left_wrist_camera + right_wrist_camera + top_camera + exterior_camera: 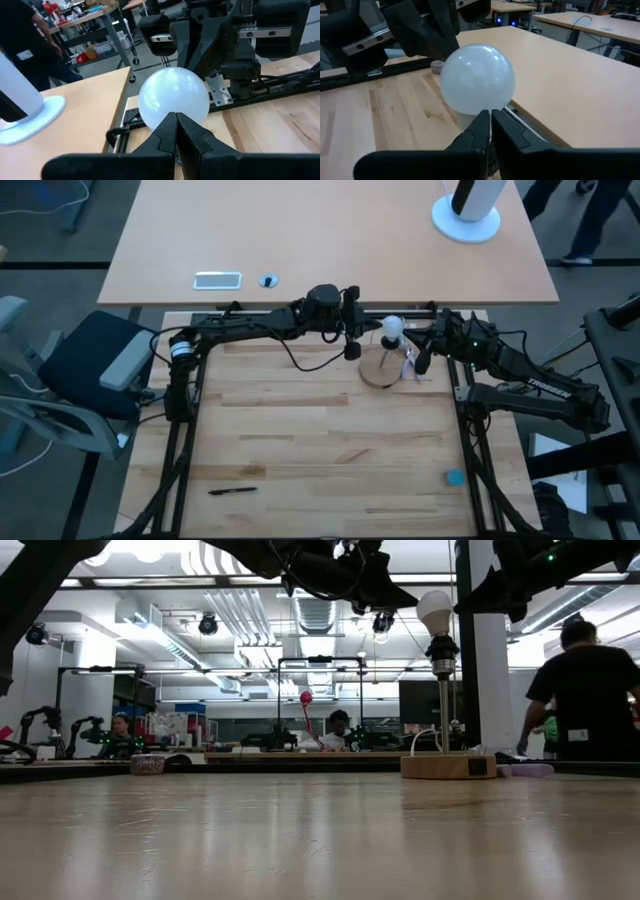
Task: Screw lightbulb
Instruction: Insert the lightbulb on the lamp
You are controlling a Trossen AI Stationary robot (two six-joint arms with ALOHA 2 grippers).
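While the lightbulb (392, 327) stood upright in the socket atop the silvery post of the wooden disc (378, 370), the left gripper (176, 131) and right gripper (490, 129) sat closed and empty on either side, apparently clear of it.

left gripper (352, 350) closed, right gripper (420, 363) closed, arms facing

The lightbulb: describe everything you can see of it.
The lightbulb is a small, round, frosted white globe, glossy with reflections. It stands upright, screw end down, in a dark socket atop a thin post on a round wooden base. Both grippers sit close beside it; neither visibly grips it.
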